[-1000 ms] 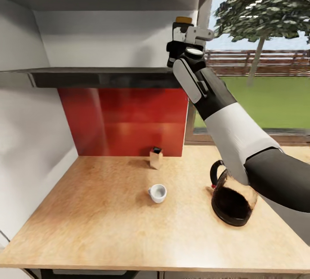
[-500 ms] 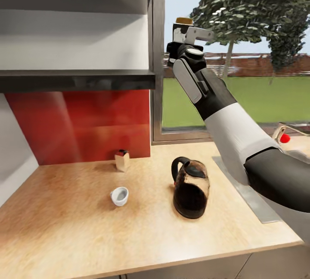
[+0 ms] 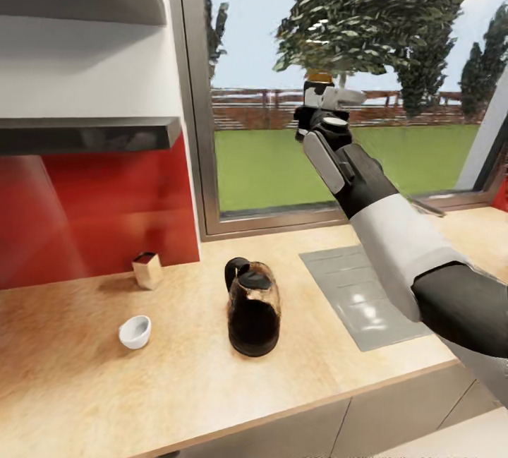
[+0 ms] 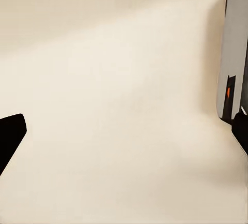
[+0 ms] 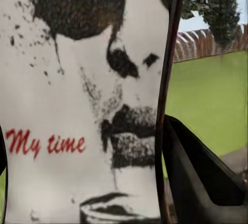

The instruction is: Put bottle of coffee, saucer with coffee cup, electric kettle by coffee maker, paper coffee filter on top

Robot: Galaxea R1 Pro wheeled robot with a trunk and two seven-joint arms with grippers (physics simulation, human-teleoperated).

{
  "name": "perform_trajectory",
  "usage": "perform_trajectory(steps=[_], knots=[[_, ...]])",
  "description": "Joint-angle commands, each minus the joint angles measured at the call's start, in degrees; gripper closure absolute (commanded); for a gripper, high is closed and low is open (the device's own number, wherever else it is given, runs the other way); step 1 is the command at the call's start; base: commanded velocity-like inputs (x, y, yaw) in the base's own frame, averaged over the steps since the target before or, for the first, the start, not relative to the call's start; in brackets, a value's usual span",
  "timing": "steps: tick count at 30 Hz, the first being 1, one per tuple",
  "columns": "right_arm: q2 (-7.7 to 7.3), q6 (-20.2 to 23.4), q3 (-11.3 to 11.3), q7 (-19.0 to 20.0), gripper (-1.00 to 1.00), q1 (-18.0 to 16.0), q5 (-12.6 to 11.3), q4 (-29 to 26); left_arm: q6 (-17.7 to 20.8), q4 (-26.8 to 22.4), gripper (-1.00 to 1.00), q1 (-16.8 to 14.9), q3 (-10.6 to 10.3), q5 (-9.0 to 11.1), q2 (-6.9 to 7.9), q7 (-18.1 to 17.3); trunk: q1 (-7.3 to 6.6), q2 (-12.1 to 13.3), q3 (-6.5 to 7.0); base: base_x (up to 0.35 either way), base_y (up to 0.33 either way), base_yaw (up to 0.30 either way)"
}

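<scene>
On the kitchen countertop (image 3: 176,387), electric kettle (image 3: 252,313) with dark liquid inside.

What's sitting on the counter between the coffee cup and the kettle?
Nothing: in the head view, bare kitchen countertop separates the coffee cup from the electric kettle.

A: Obstacles on the bench (image 3: 176,387)?
B: Electric kettle (image 3: 252,317) upright mid-bench; coffee cup (image 3: 135,332) well to its left; small tan box (image 3: 147,269) against the red backsplash (image 3: 99,211).
A: Open lanes?
B: Bare surface between cup and kettle, and along the front edge. Grey inset panel (image 3: 356,296) right of the kettle carries nothing.
A: Overhead?
B: Kitchen shelf (image 3: 88,135) overhangs the left part; the window side stands open above.
</scene>
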Motion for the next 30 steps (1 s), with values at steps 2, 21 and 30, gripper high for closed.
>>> perform_trajectory(steps=[2, 21, 30], knots=[[-0.98, -0.09, 0.24, -0.49, 1.0, 3.76, -0.07, -0.24, -0.31, 0.2, -1.0, -0.03, -0.46, 0.37, -0.01, 0.12, 0.02, -0.16, -0.11, 0.0, -0.289, -0.011], [-1.88, -11.88, 0.37, -0.07, 1.0, 38.26, 9.85, -13.05, -0.39, 0.12, -1.0, 0.11, -0.74, 0.2, -0.14, 0.22, 0.02, -0.16, -0.11, 0.0, -0.109, -0.001], [-4.88, -12.57, 0.43, 1.18, 1.0, 50.26, 9.89, -23.5, 1.48, 0.12, -1.0, 0.05, -0.74, 0.2, -0.52, 0.03, 0.02, -0.16, -0.11, 0.163, -0.111, 0.0]])
